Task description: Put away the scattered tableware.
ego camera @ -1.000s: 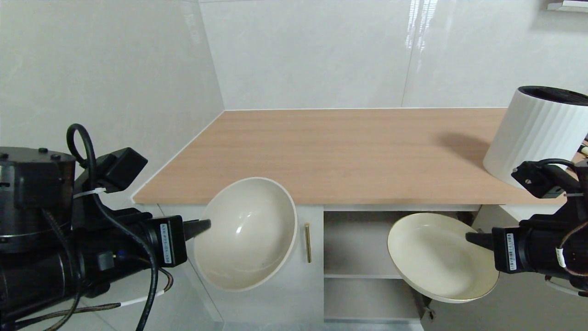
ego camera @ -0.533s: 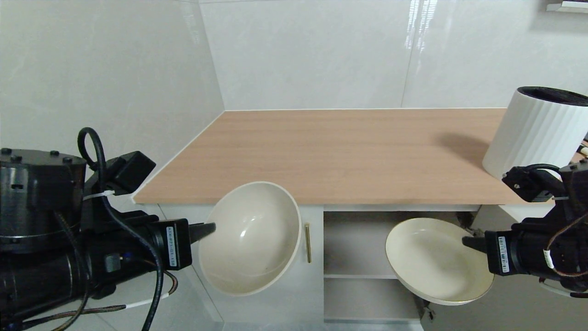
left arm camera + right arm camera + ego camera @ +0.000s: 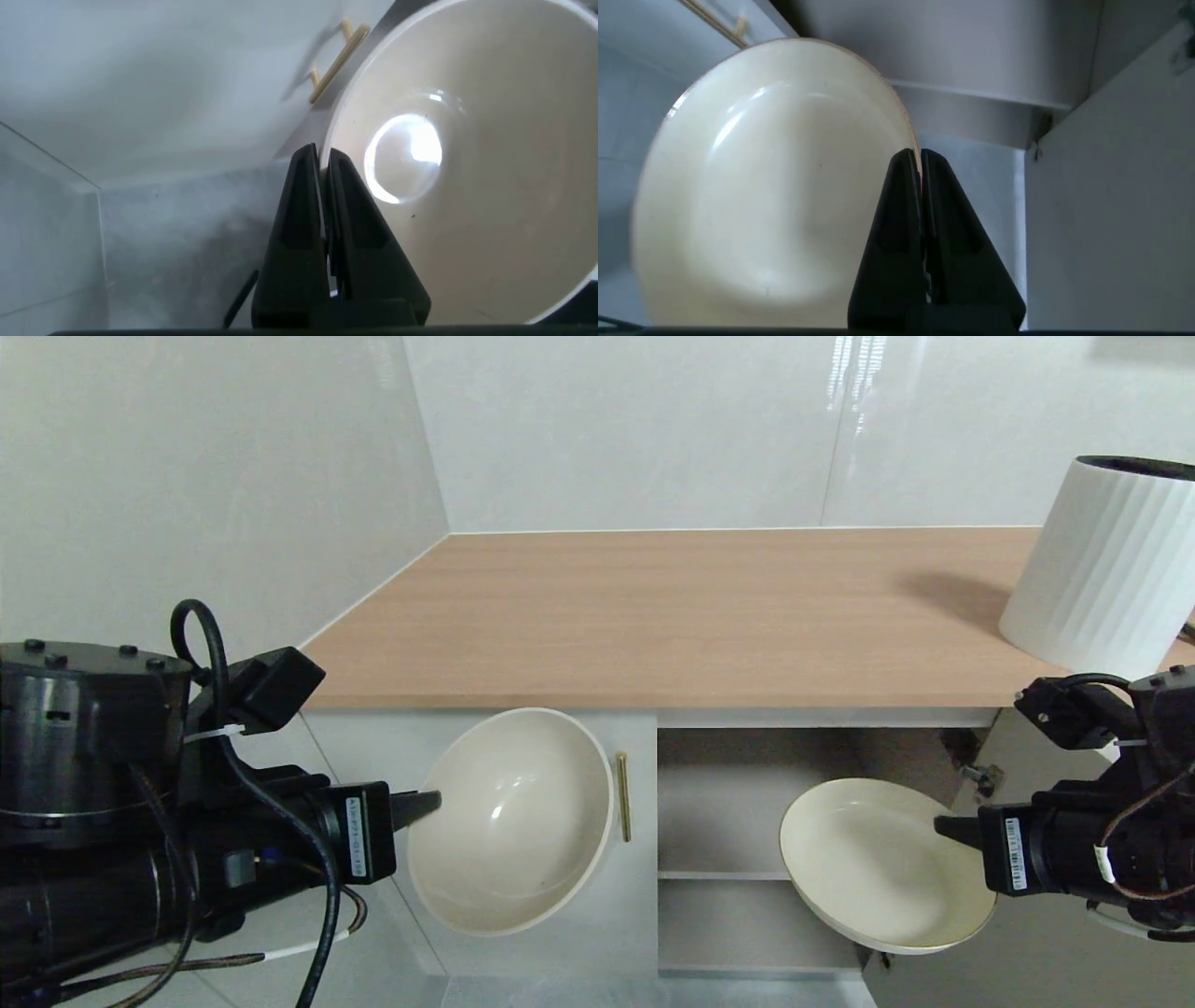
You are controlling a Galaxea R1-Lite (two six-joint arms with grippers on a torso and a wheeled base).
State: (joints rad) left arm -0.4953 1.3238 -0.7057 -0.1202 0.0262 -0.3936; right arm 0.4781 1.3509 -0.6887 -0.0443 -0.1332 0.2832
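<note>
Head view, bench [image 3: 672,616]: we see a long wooden top running into the wall corner, with neither dish on it.
Cabinet [image 3: 728,803]: it sits under the bench. Its right compartment stands open with a shelf [image 3: 719,875] across it, and the left door is closed.
Ribbed container [image 3: 1102,569]: white and upright, at the far right of the bench, well apart from both dishes.
Bowl [image 3: 509,821]: cream and deep, held in the air in front of the closed door, below the bench edge, tipped so its hollow faces us.
Plate [image 3: 878,863]: cream and shallow with a thin darker rim line, held in the air before the open compartment at about shelf level, tilted.
Left gripper [image 3: 425,803]: its fingers are clamped on the bowl's rim at the side nearest the arm, one finger inside the wall and one outside.
Right gripper [image 3: 938,823]: its fingers are pinched tight on the plate's rim at the edge nearest that arm.
Door handle [image 3: 623,797]: a slim brass bar just beside the bowl's far rim. We cannot tell whether they touch.
Handling: we judge both dishes to be glazed ceramic, so stiff, fairly heavy, slippery and easily chipped. The rim is the only place to hold them. Because that hold is off-centre, each dish will tend to pivot in the fingers, so we would keep the pinch firm, move slowly and set each down flat. The plate needs care against the cabinet frame, and the bowl against the handle.
</note>
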